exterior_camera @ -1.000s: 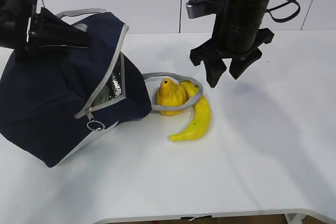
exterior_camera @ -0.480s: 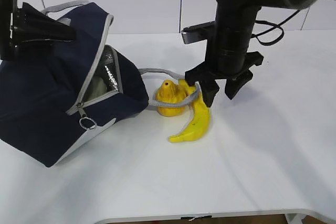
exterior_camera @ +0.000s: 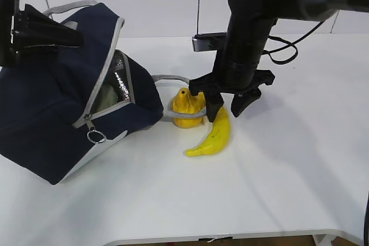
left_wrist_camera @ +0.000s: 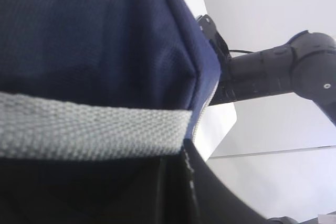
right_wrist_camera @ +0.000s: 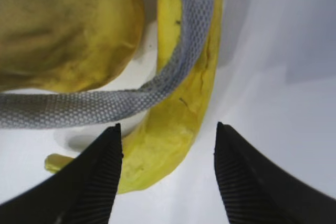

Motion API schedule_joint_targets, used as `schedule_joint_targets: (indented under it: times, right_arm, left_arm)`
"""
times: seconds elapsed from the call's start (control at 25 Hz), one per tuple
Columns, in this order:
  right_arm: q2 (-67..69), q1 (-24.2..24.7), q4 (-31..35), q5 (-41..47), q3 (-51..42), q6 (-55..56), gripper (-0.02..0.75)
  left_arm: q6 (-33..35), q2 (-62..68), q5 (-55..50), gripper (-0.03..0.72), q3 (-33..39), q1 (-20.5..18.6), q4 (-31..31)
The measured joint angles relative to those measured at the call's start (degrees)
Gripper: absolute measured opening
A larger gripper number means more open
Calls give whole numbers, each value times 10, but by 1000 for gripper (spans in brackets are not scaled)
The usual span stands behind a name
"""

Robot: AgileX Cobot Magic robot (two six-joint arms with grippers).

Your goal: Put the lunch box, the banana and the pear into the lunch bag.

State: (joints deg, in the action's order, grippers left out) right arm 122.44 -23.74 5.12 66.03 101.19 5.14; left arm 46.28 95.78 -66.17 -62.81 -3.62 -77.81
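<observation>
The navy lunch bag (exterior_camera: 46, 113) lies tilted at the left, its zipper mouth open toward the fruit. My left gripper (exterior_camera: 75, 34) is shut on its top edge beside the grey webbing (left_wrist_camera: 89, 132). A pale green surface (exterior_camera: 104, 97) shows inside the mouth; it looks like the lunch box lid. The pear (exterior_camera: 185, 105) and the banana (exterior_camera: 215, 135) lie on the table to the right of the bag. The bag's loose grey handle (right_wrist_camera: 105, 103) lies across both. My right gripper (exterior_camera: 226, 112) hangs open just above the banana (right_wrist_camera: 178, 124), beside the pear (right_wrist_camera: 68, 24).
The white table (exterior_camera: 288, 171) stretches to the right and front of the fruit, with its front edge near the bottom of the exterior view. A white wall stands behind. A black cable (exterior_camera: 288, 47) trails from the right arm.
My right gripper has come down and to the left, from above the table to just over the banana. The left gripper shifted the bag's top leftward, and the mouth now gapes wider.
</observation>
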Motion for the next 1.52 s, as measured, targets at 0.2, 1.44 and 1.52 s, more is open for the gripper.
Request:
schedule_joint_targets:
  times: [0.2, 1.44, 1.52]
  right_arm:
    - [15, 0, 2, -9, 0, 6, 462]
    - [41, 0, -18, -22, 0, 10, 333]
    - [41, 0, -21, -22, 0, 10, 326]
  left_arm:
    - [0, 0, 2, -9, 0, 0, 1]
    - [0, 0, 14, -9, 0, 0, 14]
    - [0, 0, 14, -9, 0, 0, 14]
